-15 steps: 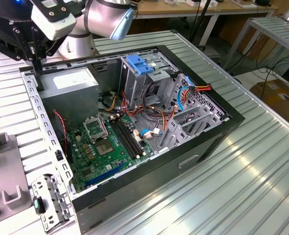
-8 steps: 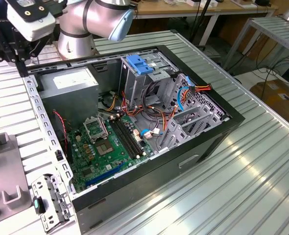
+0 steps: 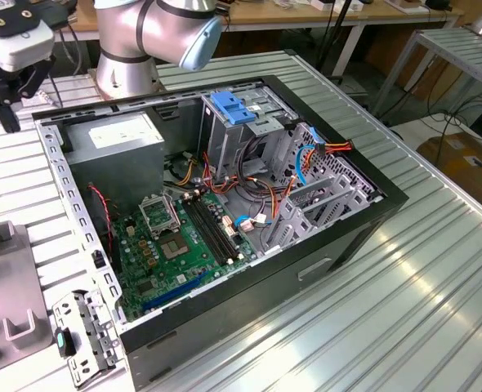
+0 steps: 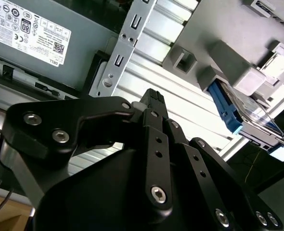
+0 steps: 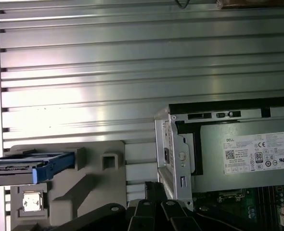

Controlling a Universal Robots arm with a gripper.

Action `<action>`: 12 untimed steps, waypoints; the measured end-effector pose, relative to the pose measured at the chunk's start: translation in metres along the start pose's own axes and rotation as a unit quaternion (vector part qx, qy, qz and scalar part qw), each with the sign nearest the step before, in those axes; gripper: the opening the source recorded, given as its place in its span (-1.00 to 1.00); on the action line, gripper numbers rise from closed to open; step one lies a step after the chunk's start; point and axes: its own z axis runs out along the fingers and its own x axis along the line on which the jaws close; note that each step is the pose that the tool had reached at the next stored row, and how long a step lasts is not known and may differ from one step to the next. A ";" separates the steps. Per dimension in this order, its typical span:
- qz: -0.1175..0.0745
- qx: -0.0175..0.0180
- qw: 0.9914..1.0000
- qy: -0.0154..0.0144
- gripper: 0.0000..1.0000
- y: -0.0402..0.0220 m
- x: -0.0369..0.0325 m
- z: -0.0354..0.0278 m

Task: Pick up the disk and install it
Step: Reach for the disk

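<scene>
The disk [image 5: 21, 169] stands upright in a grey holder [image 5: 91, 185] on the ribbed table beside the open computer case; its blue side rail [image 5: 55, 163] faces the case. In the second wrist view the disk [image 4: 257, 126] shows a shiny metal face and a blue rail [image 4: 224, 108]. My gripper [image 4: 149, 98] hangs above the table between the holder and the case wall, shut with nothing in it, apart from the disk. It also appears as black fingers, the gripper [image 5: 149, 190]. In the exterior view the gripper [image 3: 8, 98] is at the far left, behind the case.
The open computer case [image 3: 372, 220] holds a green motherboard [image 3: 176, 245], a grey power supply [image 3: 118, 135] and a metal drive cage with a blue latch [image 3: 233, 110]. Loose cables [image 3: 306, 159] lie by the cage. A small metal bracket [image 3: 82, 335] rests at the case's front corner.
</scene>
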 end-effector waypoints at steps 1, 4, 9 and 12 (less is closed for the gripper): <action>0.000 0.000 1.000 0.000 -0.79 -0.0001 0.0060 -0.0002; 0.000 0.000 1.000 0.000 -0.79 -0.0004 0.0135 -0.0004; 0.000 0.000 1.000 0.000 -0.79 -0.0005 0.0144 -0.0004; 0.000 0.000 1.000 0.000 -0.79 -0.0005 0.0147 -0.0004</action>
